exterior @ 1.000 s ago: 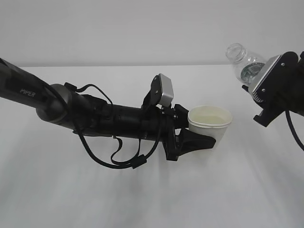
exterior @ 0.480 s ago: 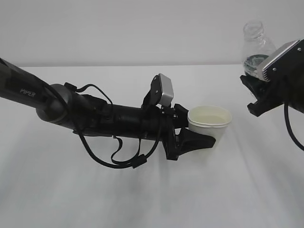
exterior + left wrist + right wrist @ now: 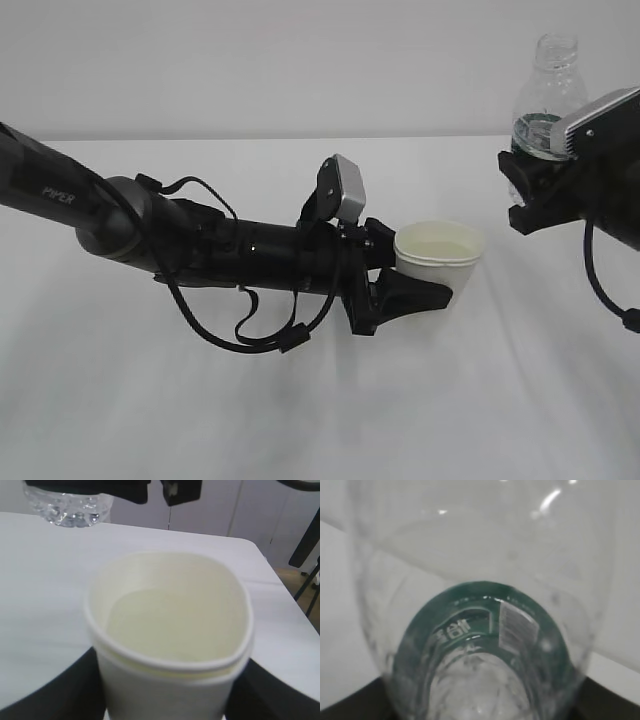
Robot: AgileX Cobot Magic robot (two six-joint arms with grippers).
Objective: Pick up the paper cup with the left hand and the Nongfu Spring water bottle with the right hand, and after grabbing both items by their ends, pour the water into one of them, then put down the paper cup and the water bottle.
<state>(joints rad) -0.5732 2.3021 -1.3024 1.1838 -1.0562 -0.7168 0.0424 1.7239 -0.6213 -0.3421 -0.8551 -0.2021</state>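
My left gripper point(image 3: 430, 280) is shut on the off-white paper cup point(image 3: 440, 255) and holds it upright above the table. In the left wrist view the cup point(image 3: 170, 630) fills the frame, with a black finger point(image 3: 50, 690) on each side and a pale water surface point(image 3: 165, 625) inside. My right gripper point(image 3: 535, 185) is shut on the lower body of the clear Nongfu Spring water bottle point(image 3: 548, 95). The bottle stands upright at the upper right, capless mouth up and apart from the cup. The right wrist view looks up through the bottle point(image 3: 480, 580) and its green label point(image 3: 470, 625).
The white table point(image 3: 300, 420) spreads under both arms, with a plain wall behind it. The left arm with its loose cables point(image 3: 240, 340) lies low across the left and middle. The table's right edge point(image 3: 280, 580) shows beyond the cup, and the bottle's base point(image 3: 67, 507) hangs at the top left.
The bottle has swung from tilted, mouth toward the cup, back to upright, with the right gripper turning level. The left arm and the cup have stayed in place.
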